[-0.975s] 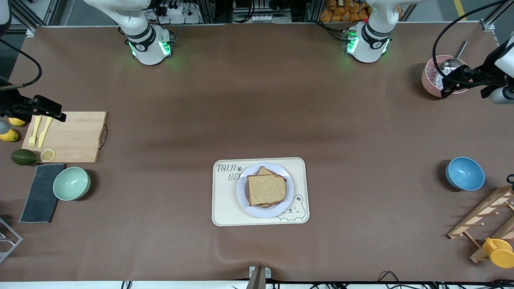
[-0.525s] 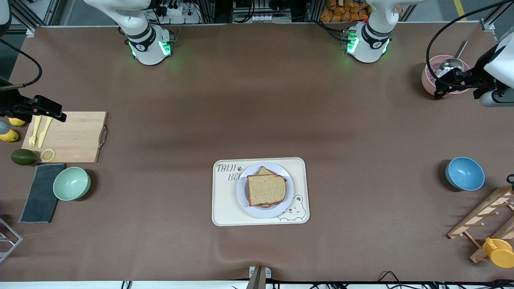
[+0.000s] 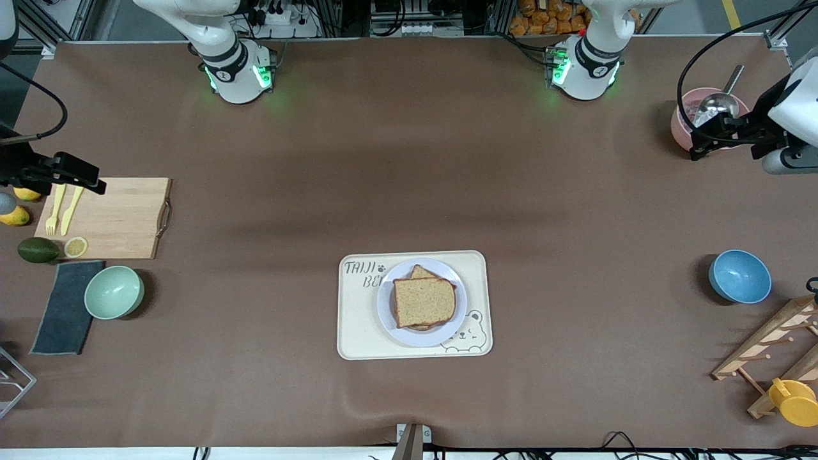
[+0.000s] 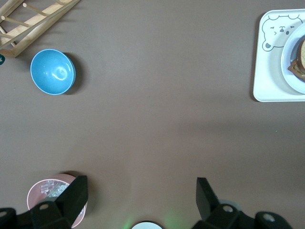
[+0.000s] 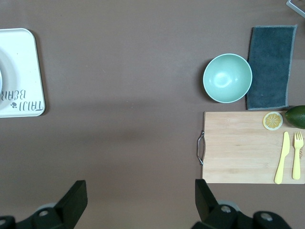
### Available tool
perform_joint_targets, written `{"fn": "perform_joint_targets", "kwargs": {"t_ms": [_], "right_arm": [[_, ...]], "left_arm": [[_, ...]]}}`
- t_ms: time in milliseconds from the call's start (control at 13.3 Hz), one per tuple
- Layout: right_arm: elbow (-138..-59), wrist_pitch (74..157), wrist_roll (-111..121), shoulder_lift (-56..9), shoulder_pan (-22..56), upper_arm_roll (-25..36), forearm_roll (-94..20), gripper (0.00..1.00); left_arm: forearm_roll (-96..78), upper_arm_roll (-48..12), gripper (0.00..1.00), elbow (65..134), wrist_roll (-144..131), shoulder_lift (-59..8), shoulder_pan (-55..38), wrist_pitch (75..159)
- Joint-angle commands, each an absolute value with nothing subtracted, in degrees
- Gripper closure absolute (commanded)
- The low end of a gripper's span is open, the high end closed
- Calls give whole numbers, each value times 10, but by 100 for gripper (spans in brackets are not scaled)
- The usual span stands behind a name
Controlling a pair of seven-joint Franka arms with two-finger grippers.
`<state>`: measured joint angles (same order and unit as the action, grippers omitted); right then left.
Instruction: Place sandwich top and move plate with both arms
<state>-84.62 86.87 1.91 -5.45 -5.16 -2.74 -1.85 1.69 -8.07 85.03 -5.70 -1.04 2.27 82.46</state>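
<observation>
Left gripper [image 3: 712,137]: jaws spread wide, nothing held, hung over the pink bowl [image 3: 689,121]. Right gripper [image 3: 77,176]: jaws wide, empty, over the cutting board [image 3: 121,217]. Sandwich top [image 3: 424,301]: laid on the plate [image 3: 390,319], itself set on the tray [image 3: 358,319].

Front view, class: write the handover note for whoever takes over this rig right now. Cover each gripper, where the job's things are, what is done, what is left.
Left gripper: open, empty, over the pink bowl.
Right gripper: open, empty, over the cutting board.
Bread slice lies on top of the sandwich on the plate, which sits on the bear tray.
Done: top placed, plate appears set on the tray.
Left: seemingly nothing; confirm before stopping.
</observation>
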Motion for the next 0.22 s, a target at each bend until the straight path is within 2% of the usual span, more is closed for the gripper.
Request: {"fn": "perform_joint_targets", "kwargs": {"t_ms": [0, 150], "right_arm": [[-843, 867, 27, -56, -66, -37, -30, 0], [-843, 867, 27, -56, -66, -37, -30, 0]], "left_arm": [[9, -76, 0, 849, -55, -10, 18, 834], [9, -76, 0, 846, -56, -13, 18, 834]]}}
